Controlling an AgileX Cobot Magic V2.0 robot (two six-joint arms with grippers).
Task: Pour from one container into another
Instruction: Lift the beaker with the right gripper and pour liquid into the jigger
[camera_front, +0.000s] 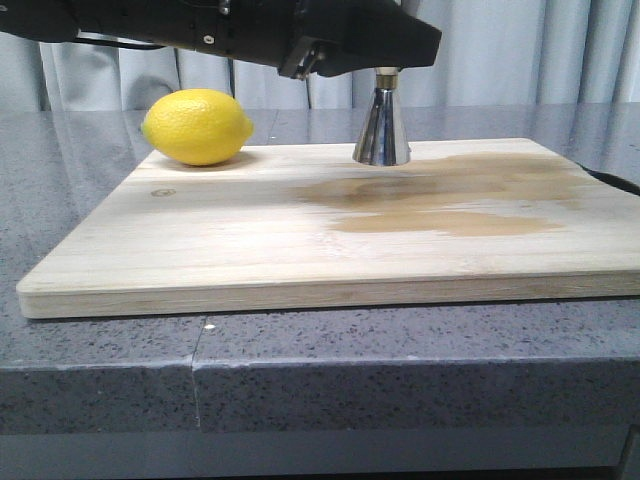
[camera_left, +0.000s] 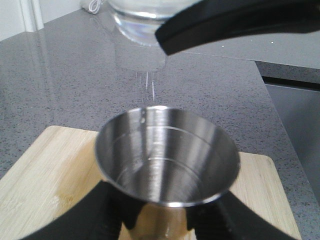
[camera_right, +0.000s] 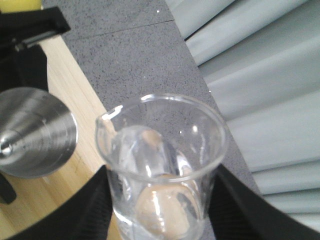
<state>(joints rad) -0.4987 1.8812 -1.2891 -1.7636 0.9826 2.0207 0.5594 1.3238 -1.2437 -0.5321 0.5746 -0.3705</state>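
The steel jigger (camera_left: 167, 155) is held above the wooden board (camera_left: 45, 165), and my left gripper (camera_left: 165, 217) is shut on its waist. In the front view only its lower cone (camera_front: 381, 128) shows beneath the black arm (camera_front: 300, 35). The clear glass beaker (camera_right: 162, 165) is tilted and held in my right gripper (camera_right: 160, 212), which is shut on it. From the left wrist view the beaker (camera_left: 135, 20) hangs above and beyond the jigger's mouth, beside a black finger (camera_left: 240, 22). A few thin drops (camera_left: 150, 85) fall between them. The jigger (camera_right: 32, 132) is just below the beaker.
A yellow lemon (camera_front: 197, 126) rests on the board's far left corner. Wet brown stains (camera_front: 440, 195) spread over the right half of the board (camera_front: 200, 250). Grey stone counter (camera_front: 300, 360) surrounds it, with curtains (camera_right: 260, 75) behind.
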